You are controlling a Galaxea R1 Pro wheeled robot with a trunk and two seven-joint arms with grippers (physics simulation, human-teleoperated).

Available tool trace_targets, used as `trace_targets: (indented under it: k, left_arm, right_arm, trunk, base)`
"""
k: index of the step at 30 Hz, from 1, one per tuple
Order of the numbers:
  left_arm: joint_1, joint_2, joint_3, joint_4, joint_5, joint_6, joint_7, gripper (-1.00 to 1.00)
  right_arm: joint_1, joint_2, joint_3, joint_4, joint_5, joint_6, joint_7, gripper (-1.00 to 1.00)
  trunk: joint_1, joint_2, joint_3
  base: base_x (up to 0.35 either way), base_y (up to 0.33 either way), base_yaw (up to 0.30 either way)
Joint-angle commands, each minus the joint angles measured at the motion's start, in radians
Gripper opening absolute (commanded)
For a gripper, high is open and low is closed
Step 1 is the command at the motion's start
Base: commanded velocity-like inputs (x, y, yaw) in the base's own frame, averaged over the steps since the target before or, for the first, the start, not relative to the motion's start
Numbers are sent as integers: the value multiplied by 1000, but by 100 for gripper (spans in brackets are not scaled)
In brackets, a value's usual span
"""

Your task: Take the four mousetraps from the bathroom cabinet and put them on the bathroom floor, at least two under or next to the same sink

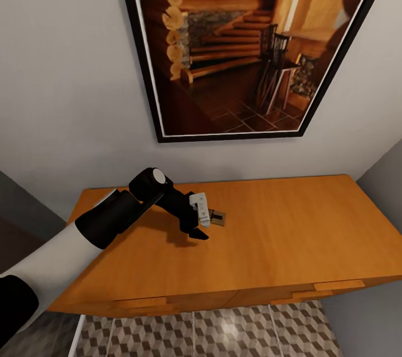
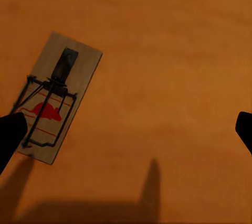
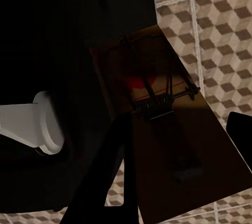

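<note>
A: On the left, we hold our left gripper (image 1: 202,227) with fingers (image 2: 11,135) wide open and empty over one mousetrap (image 1: 216,217) on the cabinet (image 1: 312,228) top.

B: On the right, a second mousetrap (image 3: 168,124) sits against our right fingers (image 3: 113,171) above the bathroom floor (image 3: 210,14); whether they grip it, we cannot tell. The other two we cannot see.

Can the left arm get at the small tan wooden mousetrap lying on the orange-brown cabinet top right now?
Probably yes. The left gripper hangs open just over the mousetrap, one finger at its edge, with nothing lying between them on the cabinet top.
</note>
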Motion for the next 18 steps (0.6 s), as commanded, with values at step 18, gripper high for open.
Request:
trace_targets:
  k: [18]
  left_arm:
    - [-1,-8,2,0,-115,11,-9,100]
  right_arm:
    - [1,1,-5,-2,-3,-3,-1,-100]
  trunk:
    - [1,-2,-1]
  base:
    - [0,0,0]
